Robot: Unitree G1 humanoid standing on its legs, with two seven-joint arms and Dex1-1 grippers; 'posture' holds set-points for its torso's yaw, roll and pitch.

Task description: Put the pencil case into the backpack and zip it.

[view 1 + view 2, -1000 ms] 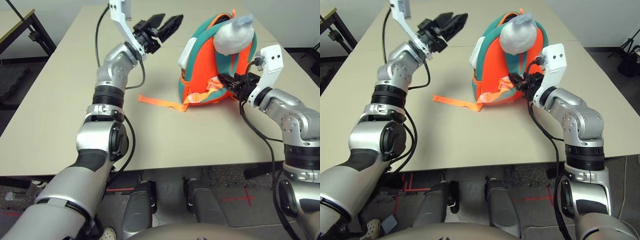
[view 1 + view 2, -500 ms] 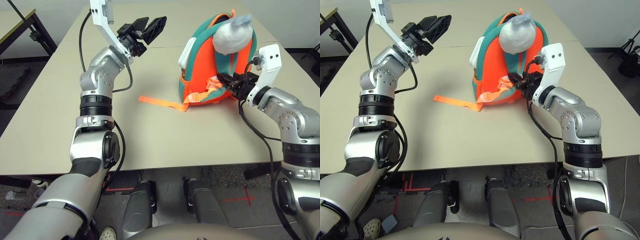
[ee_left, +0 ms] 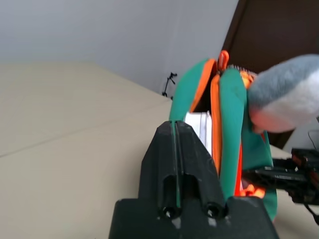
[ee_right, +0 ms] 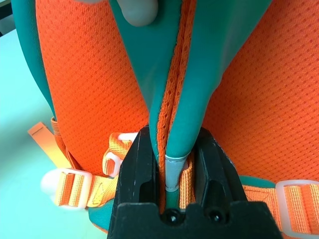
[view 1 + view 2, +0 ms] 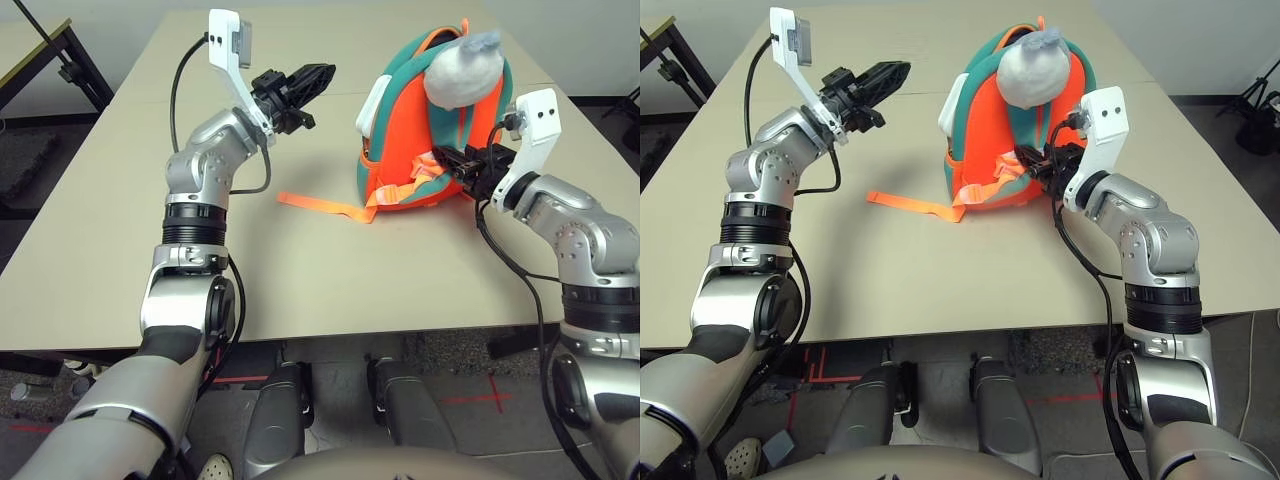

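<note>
The backpack (image 5: 400, 160), orange with teal trim, stands upright right of the table's middle, with a grey soft piece (image 5: 462, 72) on its top. The white pencil case (image 5: 374, 100) sticks out of the opening on its left side and also shows inside the gap as a pencil case (image 3: 198, 125) in the left wrist view. My left gripper (image 5: 324, 73) hovers shut and empty just left of the backpack, pointing at the opening. My right gripper (image 5: 445, 157) is shut on the backpack's teal and orange edge (image 4: 172, 134) at its lower right side.
A loose orange strap (image 5: 320, 206) trails from the backpack across the table (image 5: 300, 280) toward the left. A black frame (image 5: 60, 60) stands off the table's far left corner. The front strip of the tabletop is bare.
My left gripper's fingers have closed and the arm has drawn back a little and dropped lower, still pointing at the backpack. The right gripper and backpack have not moved.
</note>
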